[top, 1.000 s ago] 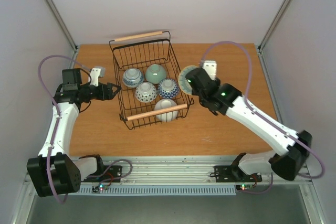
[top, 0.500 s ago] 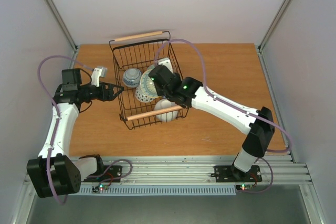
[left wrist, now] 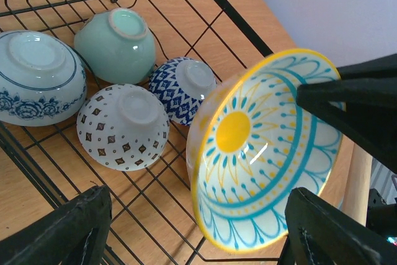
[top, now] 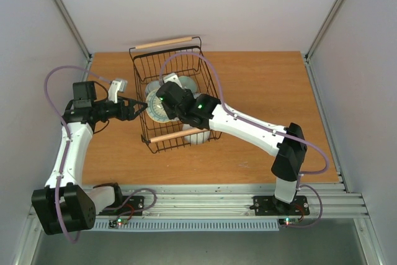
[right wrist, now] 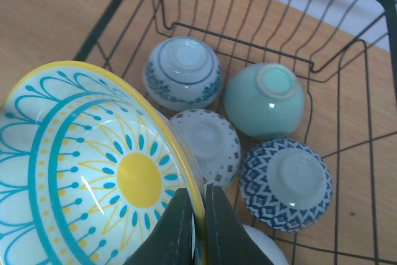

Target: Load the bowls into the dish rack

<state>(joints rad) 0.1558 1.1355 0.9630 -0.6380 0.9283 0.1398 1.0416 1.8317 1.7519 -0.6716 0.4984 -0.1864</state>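
Note:
My right gripper is shut on the rim of a cream bowl with a yellow centre and teal pattern. It holds the bowl tilted on edge over the left part of the black wire dish rack. Upside down on the rack floor lie a blue floral bowl, a mint bowl, a red-patterned bowl and a blue diamond bowl. My left gripper stands open just outside the rack's left wall. In its wrist view the held bowl faces it, untouched by its fingers.
A white bowl lies under the rack's near wooden handle. The far handle runs along the back. The right arm stretches across the table from its base. Grey walls close in both sides.
The right arm has swung left with the bowl, from beside the rack's right wall to over the rack's left part. The left arm has hardly moved.

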